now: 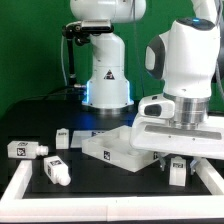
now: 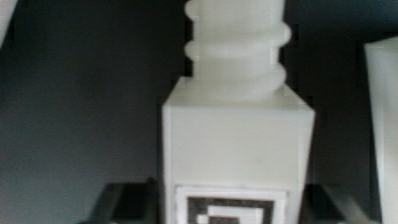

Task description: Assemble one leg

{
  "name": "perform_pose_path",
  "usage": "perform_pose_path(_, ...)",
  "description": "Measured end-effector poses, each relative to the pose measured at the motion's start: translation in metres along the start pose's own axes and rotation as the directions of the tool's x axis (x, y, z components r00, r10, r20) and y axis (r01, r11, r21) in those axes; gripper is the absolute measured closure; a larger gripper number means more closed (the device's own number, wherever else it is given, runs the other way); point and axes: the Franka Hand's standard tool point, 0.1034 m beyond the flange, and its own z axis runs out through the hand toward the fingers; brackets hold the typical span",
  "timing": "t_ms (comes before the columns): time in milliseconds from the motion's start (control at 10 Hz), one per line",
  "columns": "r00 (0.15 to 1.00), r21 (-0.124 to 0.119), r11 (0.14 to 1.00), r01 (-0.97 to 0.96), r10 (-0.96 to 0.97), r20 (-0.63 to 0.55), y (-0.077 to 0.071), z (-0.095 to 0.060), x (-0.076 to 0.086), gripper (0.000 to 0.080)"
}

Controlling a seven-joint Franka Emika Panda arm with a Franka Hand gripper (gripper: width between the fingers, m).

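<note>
My gripper [image 1: 176, 166] is closing on a leg [image 1: 177, 172], a stubby white block with a black-and-white tag. It is low around the leg, at the exterior view's right end of the large flat white tabletop [image 1: 118, 148]. In the wrist view the leg [image 2: 235, 130] fills the frame, its ribbed peg end pointing away from the camera and its tag near the gripper [image 2: 235, 205]. A dark fingertip [image 2: 128, 202] stands on each side of it. The leg is clear of the tabletop.
Three loose legs lie on the black table to the exterior view's left: one far left [image 1: 28, 149], one nearer the front [image 1: 55, 171], one beside the tabletop [image 1: 62, 138]. A white rail [image 1: 100, 207] borders the front and left. The robot base [image 1: 107, 75] stands behind.
</note>
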Motion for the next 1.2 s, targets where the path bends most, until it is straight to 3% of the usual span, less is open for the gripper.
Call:
perform_pose_path(300,1.000,-0.001,1.000,0.000,0.000,0.018,0.006,-0.013,-0.005,0.0518)
perform_pose_path(600,0.999,0.020,1.000,-0.013,0.013,0.037,-0.009,-0.066,-0.037,0.0518)
perform_pose_path(700,0.999,0.022,0.999,-0.028,0.027,0.037,-0.019,-0.074,-0.052,0.0518)
perform_pose_path(800,0.999,0.017,0.999,-0.033,0.032,0.037,-0.028,-0.074,-0.059,0.0518)
perform_pose_path(1200,0.999,0.019,1.000,-0.021,0.020,0.028,-0.031,-0.074,-0.061,0.0517)
